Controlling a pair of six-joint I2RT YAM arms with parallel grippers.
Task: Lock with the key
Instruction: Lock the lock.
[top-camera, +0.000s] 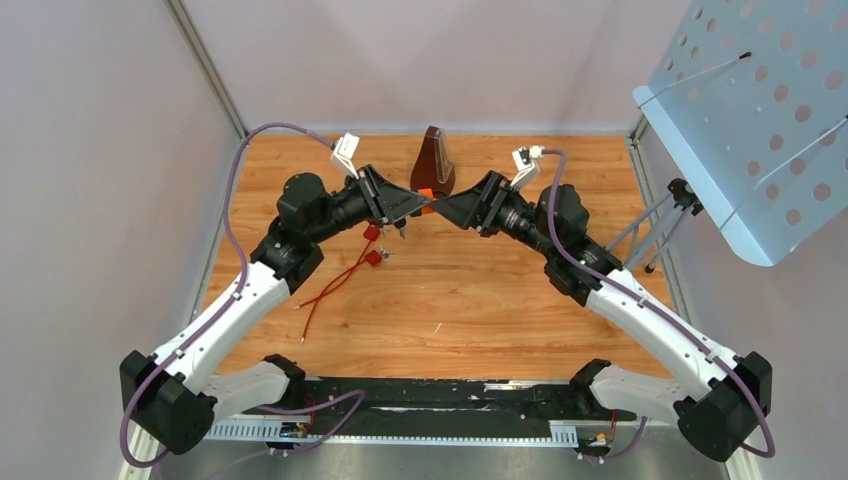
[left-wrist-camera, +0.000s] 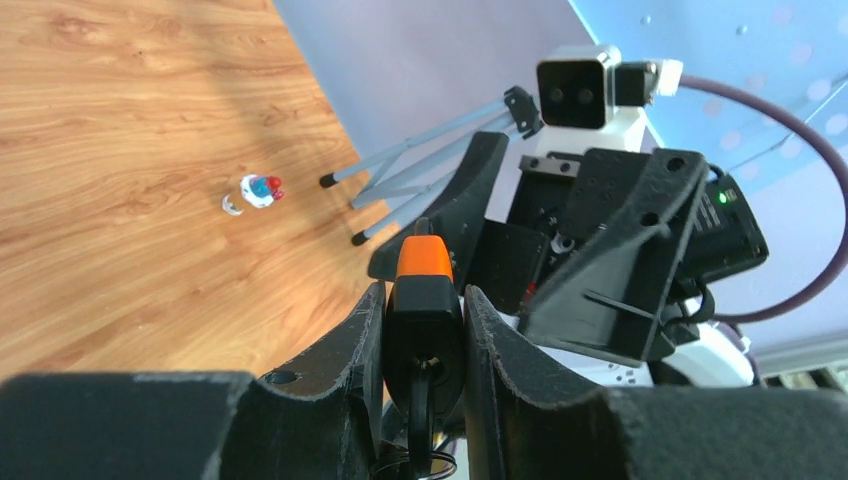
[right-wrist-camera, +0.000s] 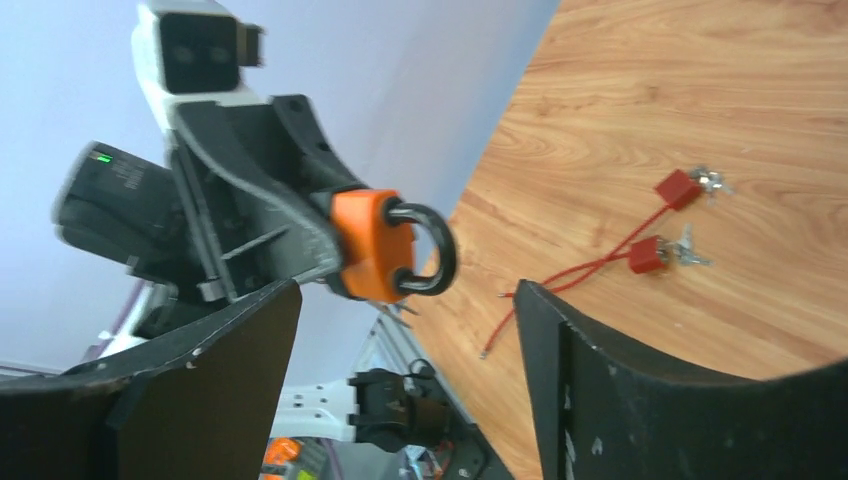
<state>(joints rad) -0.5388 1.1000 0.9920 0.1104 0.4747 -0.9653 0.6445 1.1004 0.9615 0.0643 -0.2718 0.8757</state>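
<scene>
Holding in mid-air between the two arms, the orange padlock (right-wrist-camera: 372, 245) is well off the table (top-camera: 480, 310), above its far middle. Its black shackle (right-wrist-camera: 432, 250) points toward the right arm. Both legs look pushed home into the body, so I judge the shackle closed.

Left gripper (left-wrist-camera: 422, 325): clenched on the padlock's dark lower end, pads tight on both sides. A ring (left-wrist-camera: 425, 458) dangles beneath it. I take that for the key ring and judge the key seated in the underside, but the key itself is not plainly shown.

Right gripper (top-camera: 447, 206): jaws spread wide with nothing in them, facing the shackle end at close range. I see no contact.

Progress: lock lifted and presented, shackle apparently shut. Left to do, as I read it, is the turn of the key. I cannot tell whether it has been turned.

Containers: none in any view.

Further out, two red cable locks (right-wrist-camera: 680, 187) lie on the wood to the left with small keys beside them. A brown wedge-shaped object (top-camera: 432, 160) stands just behind the grippers. A perforated blue panel (top-camera: 760, 130) on a stand hangs over the right edge.
</scene>
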